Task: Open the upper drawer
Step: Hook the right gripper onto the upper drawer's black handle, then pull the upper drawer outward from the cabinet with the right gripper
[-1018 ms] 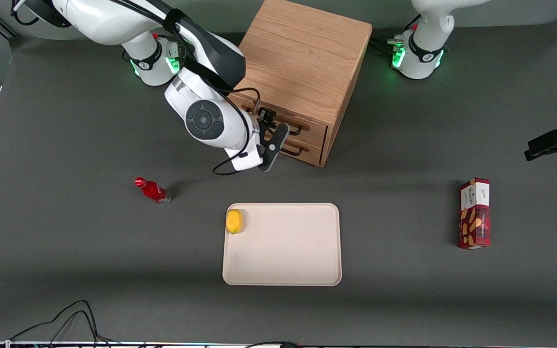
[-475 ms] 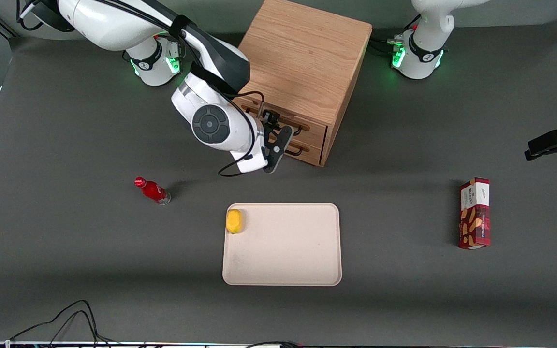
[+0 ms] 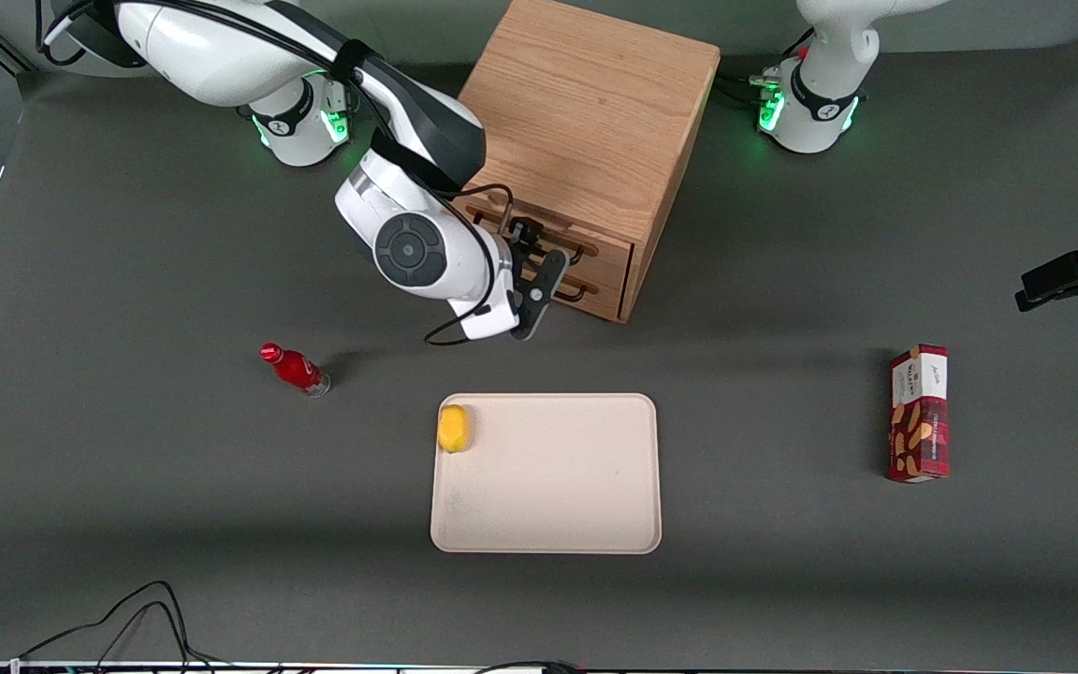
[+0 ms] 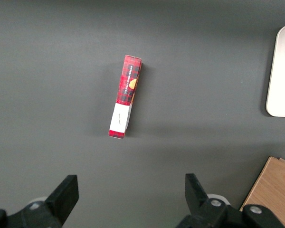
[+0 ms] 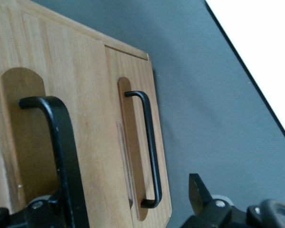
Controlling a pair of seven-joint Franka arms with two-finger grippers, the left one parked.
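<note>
At twelve o'clock from the beige tray [image 3: 586, 487] on your dark table [image 3: 127, 515] stood the oak cabinet [image 3: 586, 103]. Its upper drawer [image 3: 606, 247] sat shut, flush above the bottom drawer [image 3: 606, 285]. Your gripper [image 5: 126, 202] hung right in front of it, fingers [image 5: 199, 192] spread wide, the upper black handle [image 5: 61, 142] just beside one of them. A red biscuit box [image 3: 919, 413] lay at three o'clock from the tray, a red bottle [image 3: 296, 369] at ten, and a yellow fruit [image 3: 453, 428] in the tray's ten o'clock corner
</note>
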